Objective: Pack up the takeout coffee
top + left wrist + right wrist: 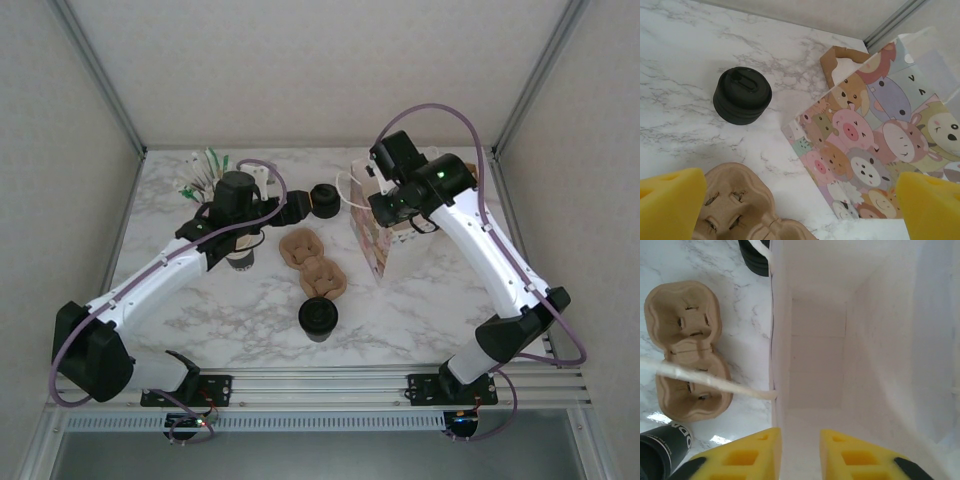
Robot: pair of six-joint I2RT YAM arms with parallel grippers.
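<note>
The takeout coffee (318,317), a dark cup under a round black lid, stands on the marble near the front centre; its dark wall shows as the cup (664,451) at the lower left of the right wrist view. My left gripper (296,207) (801,176) hangs open and empty over the table, to the left of the cartoon-animal bag (880,145). My right gripper (386,207) (800,432) is at the open top of the bag (372,243), looking into its white inside (820,365). Its yellow fingers (762,447) stand a narrow gap apart, with nothing seen between them.
A squat pile of black lids (323,199) (742,95) sits behind the pulp carrier (313,263) (685,350). A stack of lidless cups (240,258) stands under my left arm. Stirrers and packets (205,172) lie at the back left. A white bag handle (710,380) crosses the carrier.
</note>
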